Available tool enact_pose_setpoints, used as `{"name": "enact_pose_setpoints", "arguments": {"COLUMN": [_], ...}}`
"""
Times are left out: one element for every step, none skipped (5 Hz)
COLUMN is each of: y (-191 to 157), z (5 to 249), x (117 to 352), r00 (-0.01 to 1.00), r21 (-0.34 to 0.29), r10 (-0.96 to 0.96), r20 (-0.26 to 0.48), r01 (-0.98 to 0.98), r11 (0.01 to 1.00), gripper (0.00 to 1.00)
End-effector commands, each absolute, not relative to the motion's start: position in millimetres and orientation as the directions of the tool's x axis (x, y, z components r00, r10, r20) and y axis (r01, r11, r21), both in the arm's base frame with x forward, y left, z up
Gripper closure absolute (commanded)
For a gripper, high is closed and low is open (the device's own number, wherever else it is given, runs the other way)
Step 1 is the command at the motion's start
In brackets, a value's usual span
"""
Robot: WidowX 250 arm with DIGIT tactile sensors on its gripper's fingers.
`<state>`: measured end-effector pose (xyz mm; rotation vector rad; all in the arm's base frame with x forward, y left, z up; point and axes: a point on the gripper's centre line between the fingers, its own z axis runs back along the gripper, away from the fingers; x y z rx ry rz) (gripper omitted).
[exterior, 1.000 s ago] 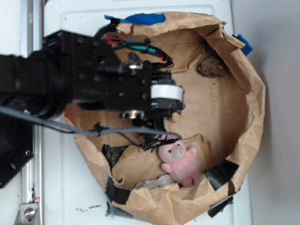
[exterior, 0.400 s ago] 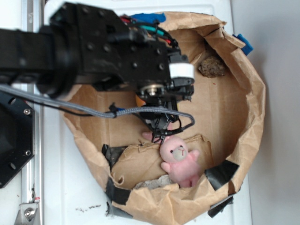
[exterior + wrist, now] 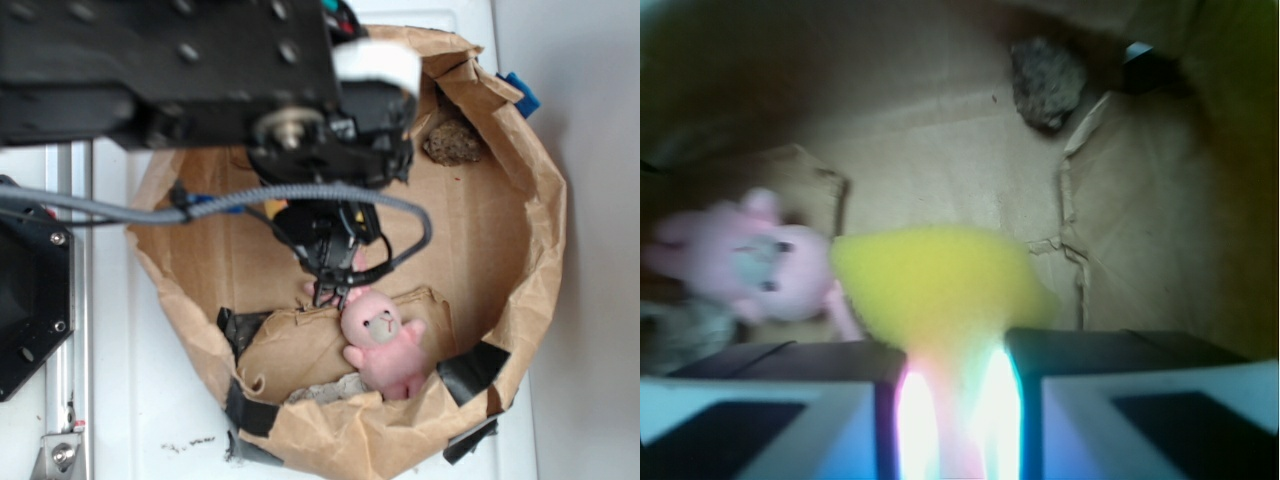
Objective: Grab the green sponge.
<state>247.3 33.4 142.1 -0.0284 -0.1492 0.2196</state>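
In the wrist view the green sponge (image 3: pixel 940 285) shows as a blurred yellow foam wedge sticking out from between my two fingers (image 3: pixel 820 365). My gripper (image 3: pixel 955 350) is shut on it, and the sponge hangs above the cardboard floor. Its dark green layer does not show. In the exterior view the gripper (image 3: pixel 330 275) points down into the paper bag, just above the pink plush bunny (image 3: pixel 385 345). There the arm hides the sponge.
The crumpled brown paper bag wall (image 3: pixel 540 220) rings the work area. A rough brown lump (image 3: pixel 453 143) lies at the far right inside, and a grey stone-like lump (image 3: pixel 325 390) sits by the near wall beside the bunny. Blue tape (image 3: pixel 520 92) marks the rim.
The arm has risen toward the camera and shifted up the frame, now looming much larger. The fingers stay over the spot beside the bunny, which has not moved.
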Motion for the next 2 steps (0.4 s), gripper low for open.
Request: {"name": "enact_pose_setpoints", "arguments": {"y": [14.0,10.7], "z": [167.8,161.5], "x": [246.3,247.0], "r00": [0.956,0.966], "r21": [-0.056,-0.031], "r10": [0.209,0.18], "r20": [0.206,0.184], "r01": [-0.202,-0.178], "r11": [0.978,0.984], "gripper": [1.0,1.0]}}
